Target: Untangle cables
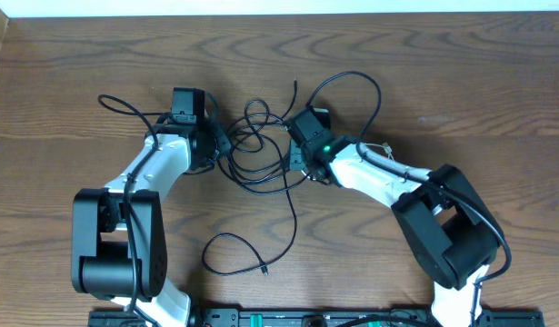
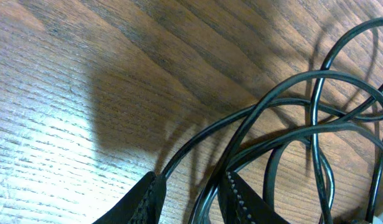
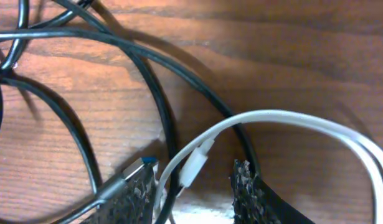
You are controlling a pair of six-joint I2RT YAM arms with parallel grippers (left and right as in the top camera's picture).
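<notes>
Wooden table (image 1: 461, 73), black cables (image 1: 261, 136) knotted: left gripper (image 2: 191, 180) narrow around them, grip unclear, right gripper (image 3: 194, 174) part-open astride the white cable (image 3: 291, 118); pulling could cinch them tighter.

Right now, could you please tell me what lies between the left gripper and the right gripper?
A tangle of looped black cables fills the stretch between them; the overhead view shows it best.

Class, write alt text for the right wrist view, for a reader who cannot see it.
A white cable loops in, its plug lying between the parted fingers of the right end effector. Black cables curve across the wooden table, one ending in a metal plug beside it.
</notes>
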